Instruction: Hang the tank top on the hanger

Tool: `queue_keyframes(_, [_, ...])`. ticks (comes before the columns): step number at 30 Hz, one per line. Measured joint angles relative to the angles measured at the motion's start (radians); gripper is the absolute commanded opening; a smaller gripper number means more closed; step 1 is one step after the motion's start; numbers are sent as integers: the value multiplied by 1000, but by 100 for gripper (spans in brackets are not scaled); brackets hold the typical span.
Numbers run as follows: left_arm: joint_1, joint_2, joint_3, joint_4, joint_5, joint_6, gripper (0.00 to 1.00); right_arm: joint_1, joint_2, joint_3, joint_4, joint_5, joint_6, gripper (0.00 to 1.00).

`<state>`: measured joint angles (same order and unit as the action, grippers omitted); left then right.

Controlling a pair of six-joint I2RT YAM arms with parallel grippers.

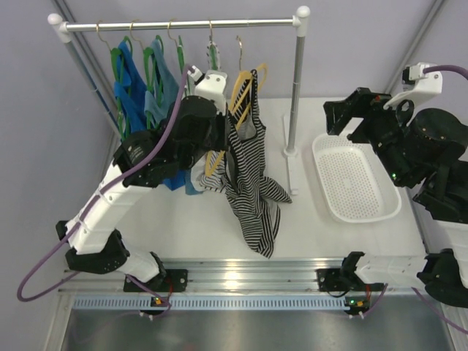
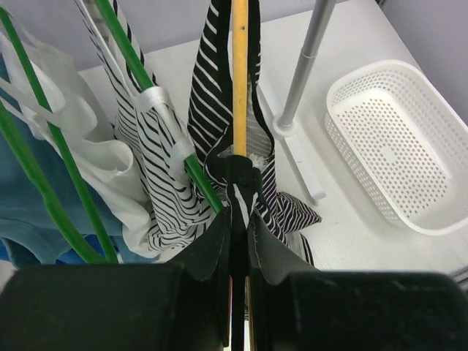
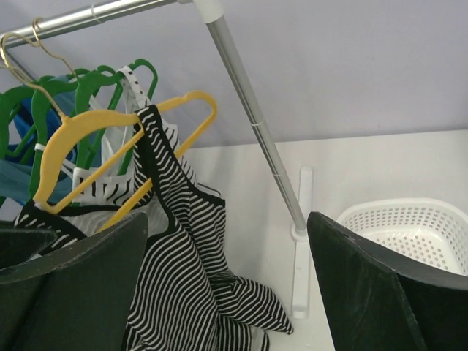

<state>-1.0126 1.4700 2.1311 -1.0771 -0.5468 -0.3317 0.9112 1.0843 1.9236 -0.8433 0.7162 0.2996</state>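
A clothes rail (image 1: 183, 24) stands at the back of a white surface (image 1: 183, 227). On it hangs the hanger (image 1: 245, 84), thin and yellow, beside green hangers (image 1: 121, 62) that carry blue tops (image 1: 131, 95). The tank top (image 1: 248, 183), with narrow black and white stripes, drapes from the hanger. One black strap lies over a hanger shoulder, and the body sags until the hem rests on the surface.

The left claw (image 2: 238, 212) is closed tight on a fold of the striped fabric, right where the hanger's yellow bar meets it. Whether the bar itself is in the pinch is unclear. The right claw (image 3: 227, 219) stands wide open and empty, well apart to the right, above a white basket (image 1: 355, 179).

The garment seems only half on. To finish well, the left claw should keep its pinch steady so the hanger does not swing. The open claw could then take the loose strap near its top and lift it over the free hanger end, without tugging the seated strap off.
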Motion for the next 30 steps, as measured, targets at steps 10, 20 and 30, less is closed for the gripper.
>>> queue_keyframes(10, [95, 145, 108, 85, 119, 31, 0, 0, -10, -52, -3, -11, 8, 90])
queue_keyframes(20, [94, 146, 82, 146, 142, -2, 0, 0, -35, -77, 4, -23, 11, 90])
queue_keyframes(30, [72, -55, -129, 127, 111, -60, 0, 0, -31, -117, 11, -38, 16, 90])
